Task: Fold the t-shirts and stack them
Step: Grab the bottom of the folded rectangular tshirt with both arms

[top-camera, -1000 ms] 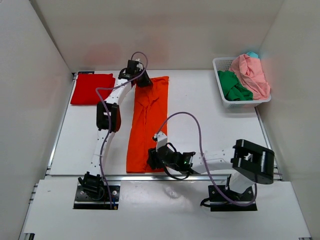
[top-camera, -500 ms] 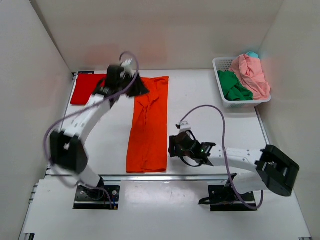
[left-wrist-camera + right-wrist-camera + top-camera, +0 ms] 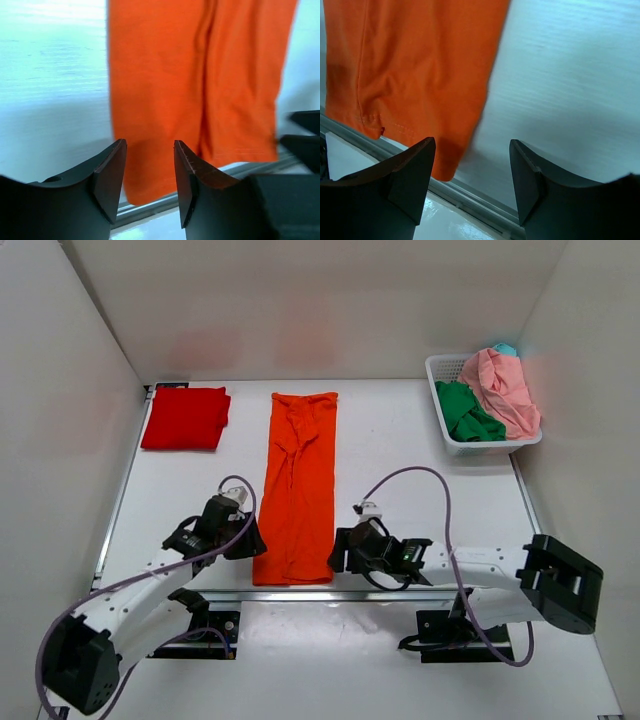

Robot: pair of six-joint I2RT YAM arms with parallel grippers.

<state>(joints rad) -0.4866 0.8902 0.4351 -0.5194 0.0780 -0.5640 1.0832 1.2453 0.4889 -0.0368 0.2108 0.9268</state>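
At the far-left corner of the worktop I see the red t-shirt, folded into a flat rectangle and well apart from both arms.

My left gripper sits low over the worktop, just beside the left edge of the orange t-shirt near its front corner. In the left wrist view the left gripper has its fingers apart with nothing between them, and the orange t-shirt lies flat just ahead of the tips.

The orange t-shirt is a long narrow strip running from the far side of the worktop to the near edge. It lies mostly flat, with a few creases along its middle.

My right gripper is on the other side, just beside the strip's right edge at the front corner. From the right wrist camera I see the right gripper spread wide and holding nothing, with the hem corner of the orange t-shirt in front of its left finger.

At the far-right corner stands the white basket. In it lie a green t-shirt and a pink t-shirt, with a bit of a teal t-shirt showing behind.
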